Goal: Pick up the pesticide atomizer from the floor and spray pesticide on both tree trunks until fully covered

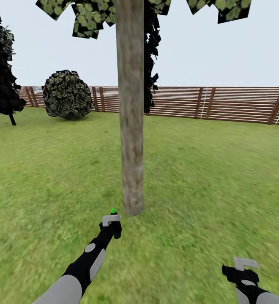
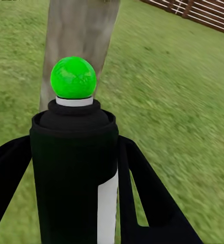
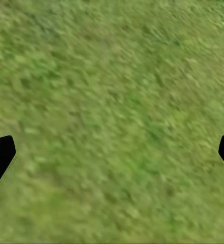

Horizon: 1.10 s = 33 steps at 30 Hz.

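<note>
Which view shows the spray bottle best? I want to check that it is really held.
The left wrist view: the spray bottle is close up, black with a white stripe and green cap, between the left gripper's fingers, facing the tree trunk. The head view gives it as a small green dot above the gripper. The right wrist view looks at grass.

The pesticide atomizer [image 2: 74, 173] in my left gripper [image 1: 110, 223] has a matt black body, smooth like plastic, and a glossy green spot [image 2: 73, 77] on top. The tree trunk [image 1: 131, 105] looks rough, mottled grey-brown bark. The fence [image 1: 224, 103] is brown wooden slats. The lawn [image 3: 112, 101] is coarse, dull grass.
</note>
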Tool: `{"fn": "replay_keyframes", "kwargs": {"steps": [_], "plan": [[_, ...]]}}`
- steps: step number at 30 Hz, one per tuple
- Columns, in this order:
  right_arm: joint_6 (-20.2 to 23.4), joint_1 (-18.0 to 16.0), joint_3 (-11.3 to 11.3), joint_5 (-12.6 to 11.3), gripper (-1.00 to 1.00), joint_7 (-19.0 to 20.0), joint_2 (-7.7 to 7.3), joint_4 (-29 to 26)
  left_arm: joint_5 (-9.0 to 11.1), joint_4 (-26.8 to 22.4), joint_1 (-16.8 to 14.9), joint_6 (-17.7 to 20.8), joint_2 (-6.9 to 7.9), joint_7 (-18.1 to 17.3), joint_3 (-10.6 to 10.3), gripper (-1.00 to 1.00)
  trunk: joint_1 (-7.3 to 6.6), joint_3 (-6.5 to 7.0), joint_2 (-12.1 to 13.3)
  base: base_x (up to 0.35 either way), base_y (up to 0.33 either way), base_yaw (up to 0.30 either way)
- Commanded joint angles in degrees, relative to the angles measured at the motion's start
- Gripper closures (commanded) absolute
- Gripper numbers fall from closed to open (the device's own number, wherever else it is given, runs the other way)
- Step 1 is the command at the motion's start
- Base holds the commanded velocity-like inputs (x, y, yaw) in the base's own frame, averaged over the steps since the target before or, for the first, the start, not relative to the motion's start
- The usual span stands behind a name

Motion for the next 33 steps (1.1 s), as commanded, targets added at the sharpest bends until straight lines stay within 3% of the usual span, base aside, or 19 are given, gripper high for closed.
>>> {"fn": "replay_keyframes", "kwargs": {"steps": [1,26,33], "plan": [[0.0,0.0,0.0,0.0,-1.00,0.0,0.01,0.0,0.0,0.0,0.0,0.0,0.00,0.0,0.0,1.00,0.00,0.00,0.0,0.350,0.000,0.000],[0.0,0.1,0.0,0.0,-1.00,0.0,0.02,0.0,0.0,-0.1,0.0,-0.2,0.00,-0.1,0.0,1.00,0.00,0.00,0.0,0.349,0.000,0.000],[0.0,0.1,0.0,0.0,-1.00,0.0,0.00,0.0,0.1,-0.2,0.0,-0.6,0.08,-0.1,0.2,1.00,0.00,0.00,0.0,0.096,0.000,0.000]]}}
